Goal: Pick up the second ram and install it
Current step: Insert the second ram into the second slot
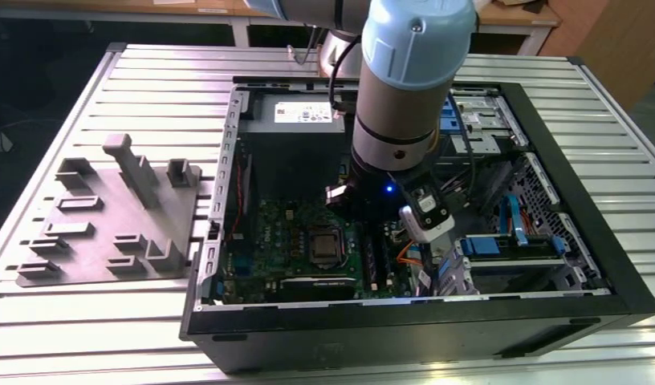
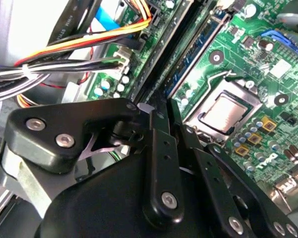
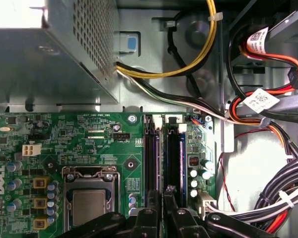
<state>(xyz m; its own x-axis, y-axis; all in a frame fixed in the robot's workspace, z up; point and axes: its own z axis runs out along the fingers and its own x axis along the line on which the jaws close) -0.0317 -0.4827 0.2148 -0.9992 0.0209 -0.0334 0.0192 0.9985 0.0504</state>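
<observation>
One hand [image 3: 161, 210] sits low over the motherboard [image 3: 64, 144] inside the open case [image 1: 584, 241], fingers drawn close together, apparently pinching the second ram [image 3: 173, 158]. That stick stands in the inner slot, long axis running straight away from the fingertips, beside the CPU socket [image 3: 89, 198].

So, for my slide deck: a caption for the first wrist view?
Black pincer lowered over the dark memory slots of the green motherboard, beside its silver processor.
</observation>
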